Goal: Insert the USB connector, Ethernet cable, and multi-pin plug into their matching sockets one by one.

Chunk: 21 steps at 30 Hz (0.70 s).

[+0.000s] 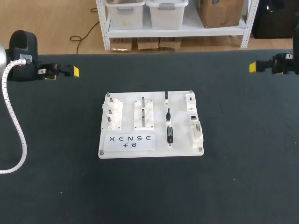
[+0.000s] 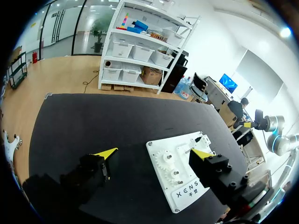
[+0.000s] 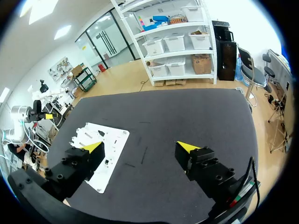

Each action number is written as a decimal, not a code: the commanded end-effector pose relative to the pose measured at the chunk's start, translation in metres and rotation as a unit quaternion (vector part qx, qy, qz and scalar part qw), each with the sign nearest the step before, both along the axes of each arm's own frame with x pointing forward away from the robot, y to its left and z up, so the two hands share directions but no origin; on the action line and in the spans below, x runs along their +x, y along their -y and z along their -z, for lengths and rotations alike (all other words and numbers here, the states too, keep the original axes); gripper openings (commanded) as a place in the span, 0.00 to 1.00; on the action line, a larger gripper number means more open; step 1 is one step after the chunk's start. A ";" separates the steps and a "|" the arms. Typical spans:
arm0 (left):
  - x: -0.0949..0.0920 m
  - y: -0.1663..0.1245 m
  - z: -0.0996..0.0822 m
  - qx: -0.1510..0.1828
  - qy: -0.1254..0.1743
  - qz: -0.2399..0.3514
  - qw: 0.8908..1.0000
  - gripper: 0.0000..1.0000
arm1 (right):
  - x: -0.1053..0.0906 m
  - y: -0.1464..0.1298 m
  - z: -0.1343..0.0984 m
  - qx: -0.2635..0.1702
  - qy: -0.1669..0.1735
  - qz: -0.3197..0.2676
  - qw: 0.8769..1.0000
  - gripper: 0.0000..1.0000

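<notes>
My left gripper (image 2: 154, 153) hangs released, white board (image 2: 180, 184) just ahead. My right gripper (image 3: 140, 147) — released too — has it off beside.

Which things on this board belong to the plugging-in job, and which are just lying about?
For the job: white board, multi-pin plug, two smaller black plugs in line with it, sockets along the board's right edge.
Just lying about: gear set, slotted white block.
</notes>
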State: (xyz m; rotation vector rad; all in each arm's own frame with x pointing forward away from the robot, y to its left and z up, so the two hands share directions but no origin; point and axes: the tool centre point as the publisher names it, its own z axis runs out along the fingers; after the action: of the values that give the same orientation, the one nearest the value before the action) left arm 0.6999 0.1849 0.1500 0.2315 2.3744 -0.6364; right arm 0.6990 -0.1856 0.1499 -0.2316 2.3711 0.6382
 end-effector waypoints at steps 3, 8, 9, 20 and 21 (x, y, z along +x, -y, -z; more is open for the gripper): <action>0.000 0.000 0.000 0.000 0.000 0.000 1.000 1.00 | 0.000 0.000 0.000 -0.001 0.000 0.000 1.000 1.00; 0.000 0.000 0.000 0.000 0.000 0.000 1.000 1.00 | 0.005 -0.006 -0.003 -0.021 -0.007 0.013 1.000 1.00; 0.000 0.000 0.000 0.000 0.000 0.000 1.000 1.00 | 0.008 -0.011 -0.003 -0.027 -0.010 0.016 0.999 1.00; 0.000 0.000 0.000 0.000 0.000 0.000 1.000 1.00 | 0.032 -0.107 -0.013 -0.099 -0.024 0.022 0.995 1.00; 0.000 0.000 0.000 0.000 0.000 0.000 1.000 1.00 | 0.033 -0.117 -0.012 -0.110 -0.029 0.024 0.993 1.00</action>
State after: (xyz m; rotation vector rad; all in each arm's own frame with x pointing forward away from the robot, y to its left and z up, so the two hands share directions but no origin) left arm 0.6999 0.1850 0.1499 0.2314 2.3745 -0.6363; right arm 0.7190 -0.1031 0.1668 -0.3256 2.4455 0.5900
